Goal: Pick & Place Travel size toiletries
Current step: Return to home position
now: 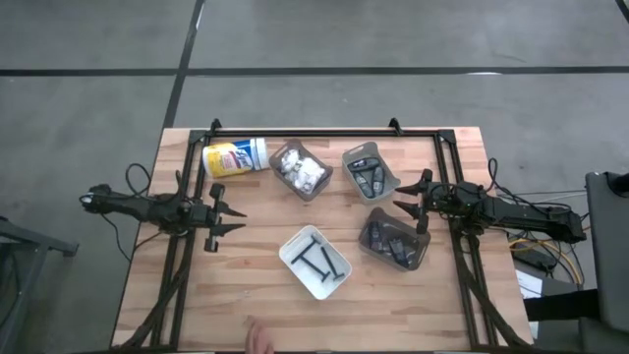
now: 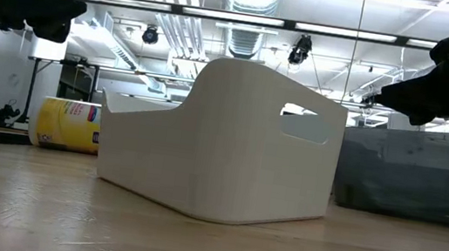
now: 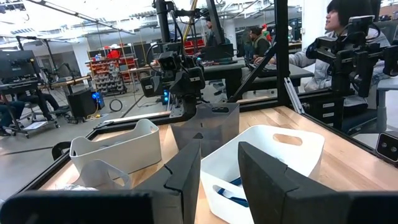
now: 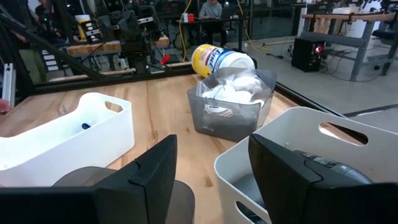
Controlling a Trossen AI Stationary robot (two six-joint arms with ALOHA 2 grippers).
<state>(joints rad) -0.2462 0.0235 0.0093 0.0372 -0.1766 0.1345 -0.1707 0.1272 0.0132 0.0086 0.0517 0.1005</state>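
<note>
While the left gripper (image 1: 239, 218) hovers over the left side of the table (image 1: 246, 300) with its fingers spread and nothing between them, the right gripper (image 1: 403, 202) hangs over the right side, likewise parted and empty. That is the high view. Between the two arms stand four bins. A white bin (image 1: 291, 254) nearest the front holds the razors (image 1: 319, 261). A clear bin (image 1: 278, 155) at the back holds white packets (image 1: 300, 172). A pale bin (image 1: 346, 157) just beside it holds grey-blue pieces (image 1: 369, 177). A smoky bin (image 1: 364, 236) close under the right gripper holds dark pieces (image 1: 395, 246). A canister (image 1: 234, 157) lies on its side next to the clear bin, and a person's hand (image 1: 257, 339) shows at the table's front edge. From the low view the white bin fills the middle and hides what is in it, with the canister behind it to the left and the smoky bin to the right. Both arms are dark shapes high in the upper corners, clear of the table. The left wrist view looks past its own parted fingers (image 3: 186, 168) into the white bin, where blue razors lie on the floor. The clear bin stands off to one side, the right arm is across the table, and people (image 3: 348, 25) sit in the room behind. The right wrist view shows its fingers wide apart with nothing gripped. The pale bin with its grey-blue pieces is nearest, the clear bin of white packets and the canister stand farther on, and the white bin is on the other side.
</note>
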